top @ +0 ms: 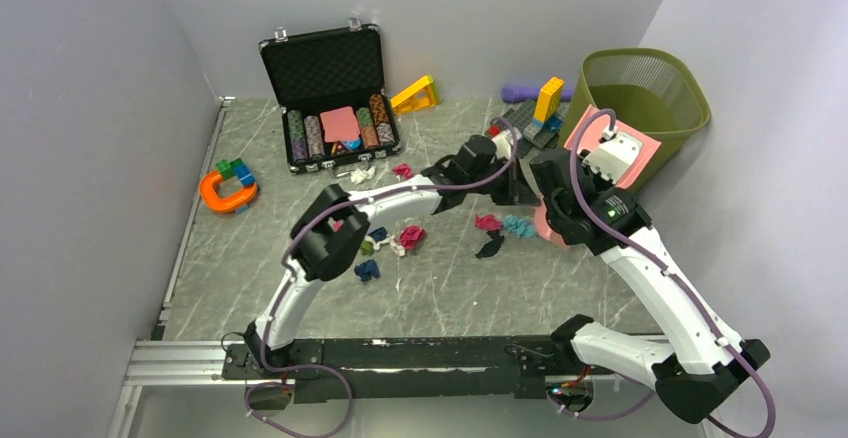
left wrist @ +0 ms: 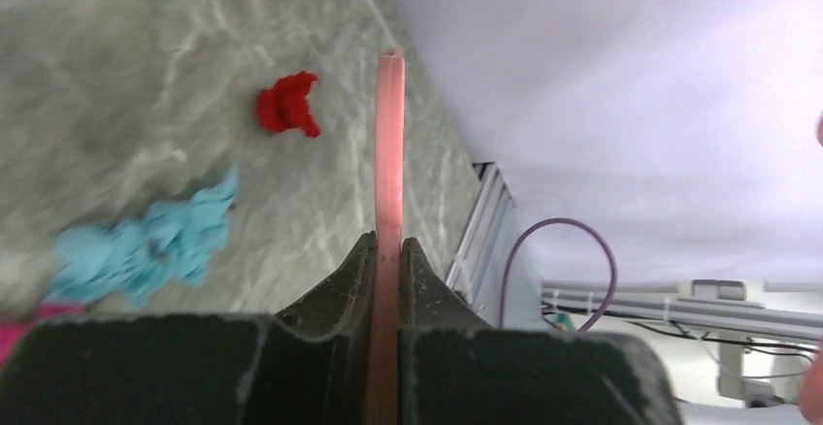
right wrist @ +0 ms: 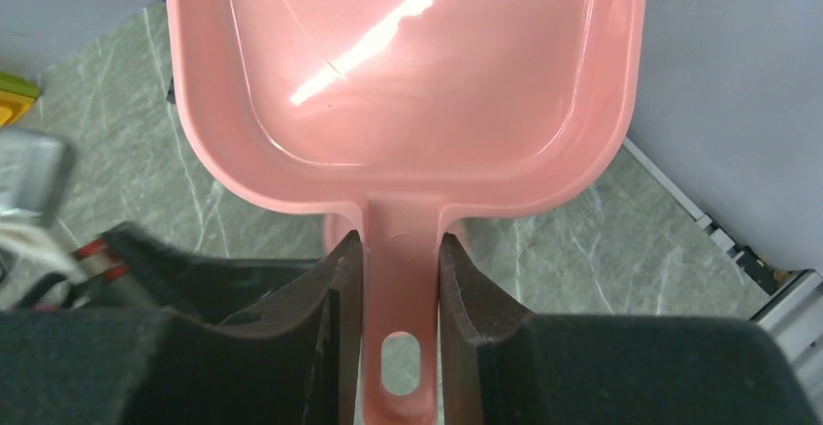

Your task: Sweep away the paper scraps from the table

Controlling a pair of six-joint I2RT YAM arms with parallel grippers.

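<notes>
Two black grippers, left gripper [left wrist: 388,250] clamped on a thin pink flat blade [left wrist: 389,134] seen edge-on, right gripper [right wrist: 400,250] clamped on the handle of a glossy pink plastic dustpan [right wrist: 408,76], crumpled coloured paper scraps [top: 411,235] scattered mid-table [top: 450,293], some near the dustpan.

Crumpled paper scraps [top: 410,235], magenta, teal, navy, black, scattered mid-frame on grey-green marble bench [top: 450,298]. Open black chip case [top: 325,68] upper centre-left. Olive mesh wastebasket [top: 690,110] upper right. Orange U-shaped toy [top: 212,196] left.
</notes>
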